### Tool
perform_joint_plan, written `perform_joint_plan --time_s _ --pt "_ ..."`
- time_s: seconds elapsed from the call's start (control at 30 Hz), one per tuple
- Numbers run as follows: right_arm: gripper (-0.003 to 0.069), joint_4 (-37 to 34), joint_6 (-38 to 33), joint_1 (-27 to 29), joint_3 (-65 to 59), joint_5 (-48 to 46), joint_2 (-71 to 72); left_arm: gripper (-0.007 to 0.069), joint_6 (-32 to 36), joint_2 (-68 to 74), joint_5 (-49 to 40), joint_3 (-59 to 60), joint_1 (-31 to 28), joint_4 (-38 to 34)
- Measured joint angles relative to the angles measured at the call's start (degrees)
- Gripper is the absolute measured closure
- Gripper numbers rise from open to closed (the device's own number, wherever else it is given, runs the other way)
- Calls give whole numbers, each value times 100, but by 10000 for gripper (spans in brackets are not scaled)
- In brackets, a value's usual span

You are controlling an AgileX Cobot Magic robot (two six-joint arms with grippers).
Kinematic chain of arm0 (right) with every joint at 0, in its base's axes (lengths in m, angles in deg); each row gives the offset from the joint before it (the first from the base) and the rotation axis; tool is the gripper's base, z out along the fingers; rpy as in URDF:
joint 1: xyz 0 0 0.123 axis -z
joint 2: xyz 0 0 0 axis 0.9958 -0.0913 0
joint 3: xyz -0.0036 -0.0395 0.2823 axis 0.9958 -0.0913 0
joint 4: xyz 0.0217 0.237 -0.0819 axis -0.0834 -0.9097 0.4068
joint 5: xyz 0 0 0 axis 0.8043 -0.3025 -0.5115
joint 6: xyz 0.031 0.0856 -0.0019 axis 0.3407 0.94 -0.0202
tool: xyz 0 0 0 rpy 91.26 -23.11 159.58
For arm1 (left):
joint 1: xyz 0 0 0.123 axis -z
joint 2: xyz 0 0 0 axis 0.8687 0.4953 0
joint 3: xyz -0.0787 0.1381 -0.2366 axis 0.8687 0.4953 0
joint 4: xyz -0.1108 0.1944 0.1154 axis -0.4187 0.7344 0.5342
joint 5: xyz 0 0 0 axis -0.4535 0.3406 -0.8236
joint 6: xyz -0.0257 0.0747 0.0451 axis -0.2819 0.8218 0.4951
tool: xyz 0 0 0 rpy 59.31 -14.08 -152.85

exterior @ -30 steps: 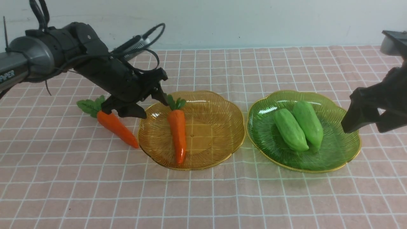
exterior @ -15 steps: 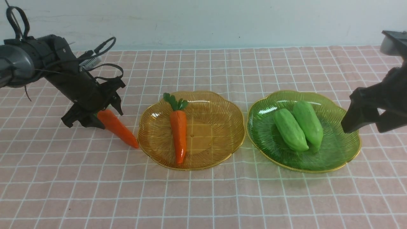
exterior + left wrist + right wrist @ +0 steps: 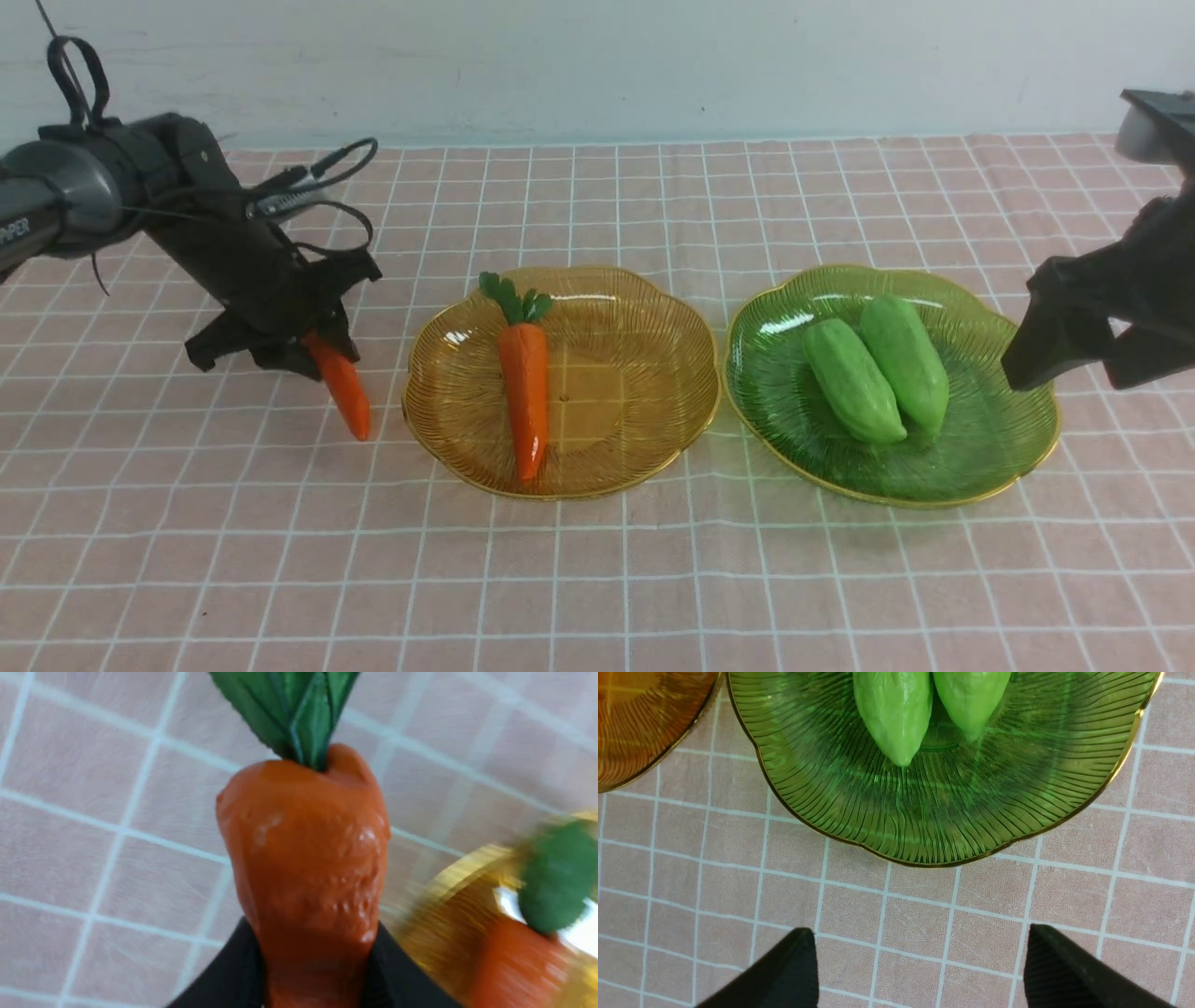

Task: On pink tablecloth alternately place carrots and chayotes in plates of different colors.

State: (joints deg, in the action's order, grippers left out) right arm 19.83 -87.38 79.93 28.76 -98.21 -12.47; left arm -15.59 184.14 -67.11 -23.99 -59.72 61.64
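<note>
My left gripper (image 3: 301, 342) is shut on a carrot (image 3: 341, 387), held near its top with the tip hanging down close to the pink tablecloth (image 3: 597, 579), left of the amber plate (image 3: 653, 327). The left wrist view shows this carrot (image 3: 303, 858) pinched between the black fingers (image 3: 402, 975). A second carrot (image 3: 523, 392) lies in the amber plate. Two chayotes (image 3: 854, 381) (image 3: 904, 359) lie side by side in the green plate (image 3: 990, 439). My right gripper (image 3: 1064, 359) is open and empty beside the green plate's right rim; its wrist view shows that plate (image 3: 924, 812).
A pale wall runs behind the cloth's far edge. The two plates stand side by side, nearly touching, in the middle of the cloth. The amber plate's rim (image 3: 448, 891) is close to the held carrot.
My left gripper moved left from the amber plate to the carrot on the cloth and closed on it. That carrot now hangs tip down, its leaves hidden behind the gripper. The right arm has not moved.
</note>
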Motion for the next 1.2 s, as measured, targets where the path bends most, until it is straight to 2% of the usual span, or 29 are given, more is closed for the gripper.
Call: perform_joint_plan --time_s 0.13,0.27,0.43,0.63,0.73,0.83,0.9,1.03,1.13,1.2 --pt "122 -5 0 0 0 0 0 435 198 -91 -659 -605 628 68" --pt "151 -218 -32 0 -15 5 38 427 396 159 -333 -635 1589 170" --pt "334 -491 -126 0 -223 5 526 370 569 487 -8 -635 2183 390" --pt "571 -318 -245 0 -739 0 1726 210 661 536 93 -635 2217 257" --pt "646 -159 -252 0 -1102 -18 2532 167 667 536 87 -635 2217 166" --pt "671 -109 -277 0 -1739 62 3608 162 685 536 -34 -705 2217 147" --pt "673 -109 -376 0 -2242 787 4164 162 685 536 -124 -828 2217 152" --pt "674 -255 -764 0 -3834 3459 5146 162 692 536 -446 -1147 2217 152" --pt "674 -455 -836 0 -4613 5025 5345 162 696 536 -490 -1205 2217 152" --pt "674 -517 -843 0 -4848 5686 5352 162 696 536 -490 -1205 2217 152"
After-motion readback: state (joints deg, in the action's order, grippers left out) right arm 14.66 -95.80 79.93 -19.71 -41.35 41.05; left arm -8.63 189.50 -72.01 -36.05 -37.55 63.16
